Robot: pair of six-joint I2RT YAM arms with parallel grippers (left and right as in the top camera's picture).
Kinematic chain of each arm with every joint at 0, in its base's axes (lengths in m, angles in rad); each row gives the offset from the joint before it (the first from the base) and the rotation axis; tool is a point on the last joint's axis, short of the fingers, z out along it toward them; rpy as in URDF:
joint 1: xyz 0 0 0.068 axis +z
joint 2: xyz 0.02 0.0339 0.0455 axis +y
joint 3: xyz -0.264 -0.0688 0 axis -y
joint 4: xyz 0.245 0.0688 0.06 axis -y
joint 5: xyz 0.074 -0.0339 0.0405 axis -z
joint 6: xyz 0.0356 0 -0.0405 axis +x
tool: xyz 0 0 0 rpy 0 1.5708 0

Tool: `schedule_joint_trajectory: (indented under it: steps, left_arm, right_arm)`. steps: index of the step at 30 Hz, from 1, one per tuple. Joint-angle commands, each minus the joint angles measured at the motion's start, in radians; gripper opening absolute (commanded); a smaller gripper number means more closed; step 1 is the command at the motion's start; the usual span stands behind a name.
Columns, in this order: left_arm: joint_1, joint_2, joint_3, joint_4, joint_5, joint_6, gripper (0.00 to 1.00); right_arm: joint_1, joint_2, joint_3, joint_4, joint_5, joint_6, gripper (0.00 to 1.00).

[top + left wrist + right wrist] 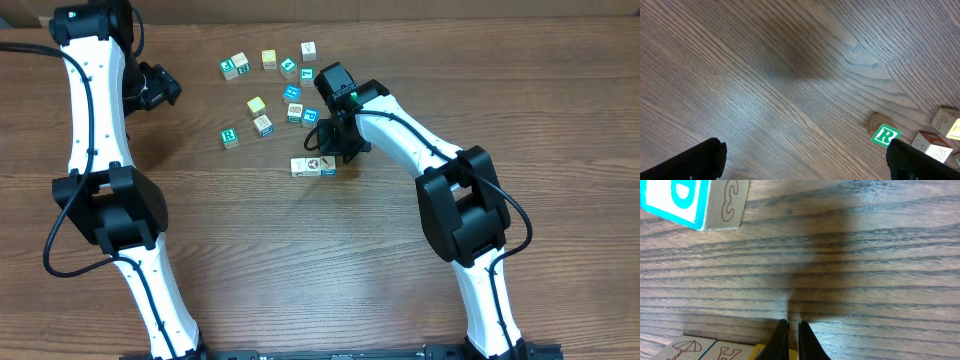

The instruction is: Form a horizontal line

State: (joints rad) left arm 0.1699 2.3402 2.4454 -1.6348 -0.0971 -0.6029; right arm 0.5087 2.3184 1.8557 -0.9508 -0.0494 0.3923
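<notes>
A short row of three touching pale cubes (312,167) lies on the wooden table. In the right wrist view the row sits at the bottom edge: an umbrella cube (682,350), an H cube (730,352) and a yellow-rimmed cube (760,352). My right gripper (793,340) is shut, with its tips just behind the yellow-rimmed cube at the row's right end (335,155); it grips nothing. My left gripper (805,160) is open and empty, off to the far left (160,85). No teal-faced cube is in the row.
Several loose cubes lie behind the row, among them a green R cube (230,137) (885,135), a yellow cube (256,105) and teal cubes (295,112). A blue P cube (675,200) lies near the right gripper.
</notes>
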Motion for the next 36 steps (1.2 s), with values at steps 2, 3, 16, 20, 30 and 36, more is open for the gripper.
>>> schedule_joint_trajectory:
  steps: [2,3,16,20,30,36]
  left_arm:
    - [-0.007,-0.006,-0.002,-0.002,-0.002,-0.003,1.0]
    - [-0.007,-0.006,-0.002,-0.002,-0.002,-0.003,1.0]
    - [-0.007,-0.006,-0.002,-0.002,-0.002,-0.003,1.0]
    - [-0.007,-0.006,-0.002,-0.002,-0.002,-0.003,1.0]
    - [-0.007,-0.006,-0.002,-0.002,-0.002,-0.003,1.0]
    - [-0.007,-0.006,-0.002,-0.002,-0.002,-0.003,1.0]
  right_arm:
    - [0.003,0.008,-0.004,0.005,-0.043,-0.001,0.04]
    - [0.003,0.008,-0.004,0.005,-0.042,-0.001,0.04]
    - [0.003,0.008,-0.004,0.005,-0.043,-0.001,0.04]
    - [0.003,0.008,-0.004,0.005,-0.043,-0.001,0.04]
    - [0.003,0.008,-0.004,-0.001,-0.043,-0.001,0.04]
    - [0.003,0.008,-0.004,0.011,-0.042,-0.001,0.04]
